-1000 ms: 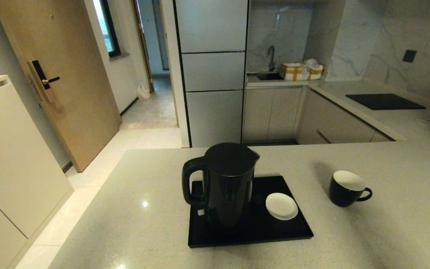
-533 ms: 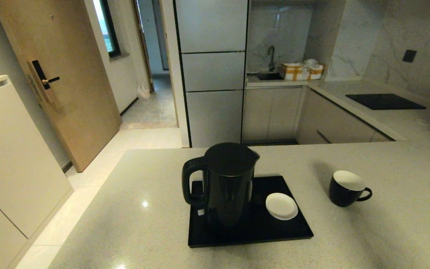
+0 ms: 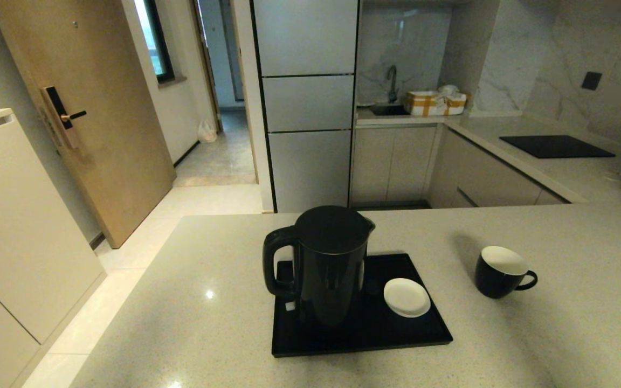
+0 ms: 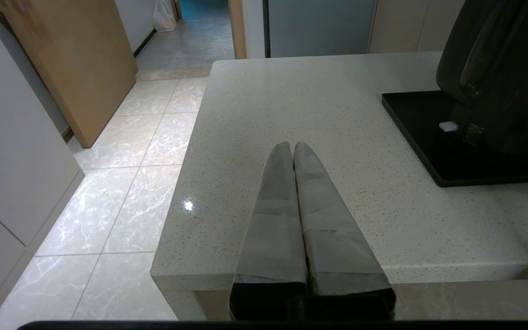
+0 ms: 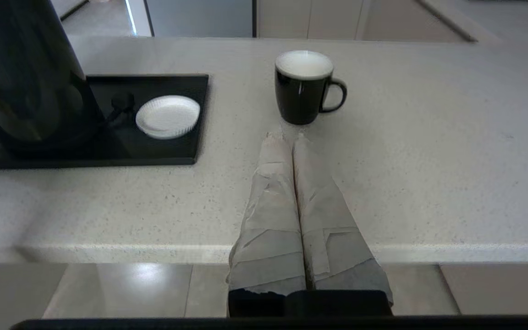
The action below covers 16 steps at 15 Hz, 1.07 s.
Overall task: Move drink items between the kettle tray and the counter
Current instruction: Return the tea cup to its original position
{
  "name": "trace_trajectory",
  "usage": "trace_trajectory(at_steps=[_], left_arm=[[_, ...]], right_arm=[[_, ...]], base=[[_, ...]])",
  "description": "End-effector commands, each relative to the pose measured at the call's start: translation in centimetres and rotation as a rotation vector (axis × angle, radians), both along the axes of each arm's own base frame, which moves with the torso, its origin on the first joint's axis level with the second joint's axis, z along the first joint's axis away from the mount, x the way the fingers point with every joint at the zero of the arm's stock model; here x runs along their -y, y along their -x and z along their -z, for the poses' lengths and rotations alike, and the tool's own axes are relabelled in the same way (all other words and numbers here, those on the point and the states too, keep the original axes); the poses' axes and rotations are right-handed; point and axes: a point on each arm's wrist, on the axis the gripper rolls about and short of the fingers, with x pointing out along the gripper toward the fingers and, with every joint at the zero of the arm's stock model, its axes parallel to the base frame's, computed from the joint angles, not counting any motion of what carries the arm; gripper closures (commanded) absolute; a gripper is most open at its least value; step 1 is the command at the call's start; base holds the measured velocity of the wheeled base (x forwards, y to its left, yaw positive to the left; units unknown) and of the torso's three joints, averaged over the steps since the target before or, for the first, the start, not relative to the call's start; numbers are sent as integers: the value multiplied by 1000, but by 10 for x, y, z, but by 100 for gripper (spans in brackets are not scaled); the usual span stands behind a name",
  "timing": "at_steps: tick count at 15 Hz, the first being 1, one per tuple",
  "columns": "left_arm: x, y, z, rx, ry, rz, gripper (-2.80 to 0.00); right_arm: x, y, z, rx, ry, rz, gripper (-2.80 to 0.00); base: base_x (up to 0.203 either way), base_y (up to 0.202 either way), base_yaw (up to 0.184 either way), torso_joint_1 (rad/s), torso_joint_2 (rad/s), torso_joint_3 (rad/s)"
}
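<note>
The tall black kettle (image 3: 326,264) stands upright on the left half of the black tray (image 3: 423,337), handle to the left. A small black mug (image 3: 501,272), white inside, sits on the beige speckled counter (image 3: 192,302) to the tray's right, handle pointing right. Neither arm shows in the head view. My left gripper (image 4: 292,145) is shut and empty over the counter's near edge, left of the tray (image 4: 424,146) and kettle (image 4: 502,78). My right gripper (image 5: 286,136) is shut and empty, just short of the mug (image 5: 304,87).
A white saucer (image 3: 407,297) lies on the tray's right half, beside the kettle. A black hob panel (image 3: 556,146) is set in the far counter at the back right. The counter's left edge drops to tiled floor (image 4: 122,192).
</note>
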Motion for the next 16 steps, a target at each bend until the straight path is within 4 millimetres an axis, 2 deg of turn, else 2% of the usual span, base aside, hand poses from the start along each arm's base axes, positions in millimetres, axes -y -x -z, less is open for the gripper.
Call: trace_trajectory(at_steps=[1,3,4,6,7,9,11,12,14,16], left_arm=[[0,0,0,-1,-1,0,0],[0,0,0,-1,-1,0,0],[0,0,0,-1,-1,0,0],[0,0,0,-1,0,0,0],[0,0,0,-1,0,0,0],[0,0,0,-1,-1,0,0],[0,0,0,-1,-1,0,0],[0,0,0,-1,0,0,0],[0,0,0,-1,0,0,0],[0,0,0,-1,0,0,0]], right_arm=[[0,0,-1,0,-3,5,0],[0,0,-6,0,-24,12,0],[0,1,-21,17,-42,14,0],[0,-3,-81,45,-142,25,0],[1,-15,-105,-8,-184,49,0],[2,-48,-132,-189,-247,114,0],[3,-86,-130,-405,-273,177,0],[4,-109,-122,-513,-276,209,0],[8,-148,-101,-653,-275,256,0],[12,-199,-66,-716,-241,275,0]], base=[[0,0,0,0,0,0],[0,0,0,0,0,0],[0,0,0,0,0,0],[0,0,0,0,0,0],[0,0,0,0,0,0],[0,0,0,1,3,13],[0,0,0,0,0,0],[0,0,0,0,0,0],[0,0,0,0,0,0],[0,0,0,0,0,0]])
